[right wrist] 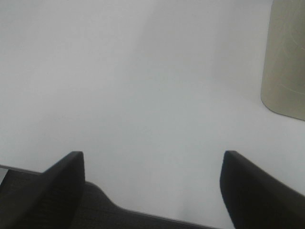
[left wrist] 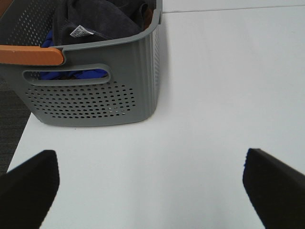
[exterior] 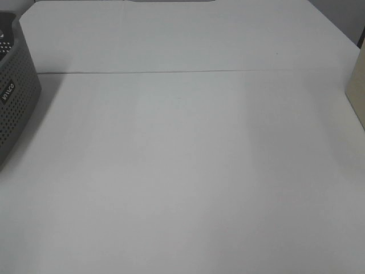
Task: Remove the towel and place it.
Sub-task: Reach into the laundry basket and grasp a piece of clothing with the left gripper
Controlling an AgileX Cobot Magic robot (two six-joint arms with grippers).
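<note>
Right now the towel (left wrist: 95, 19) sits bundled inside the grey perforated basket (left wrist: 95, 100), its dark folds heaped over a blue cloth (left wrist: 71, 75) with a white label (left wrist: 80, 31) showing. The left tool (left wrist: 150, 186) hangs just outside the basket's holed wall, spread wide and empty, presumably readied to reach over the rim for a big soft handful. The right tool (right wrist: 152, 186), well away from the basket beside a beige container (right wrist: 286, 57), is likewise wide with nothing in it. The white tabletop (exterior: 188, 171) beside the basket looks like the landing spot.
</note>
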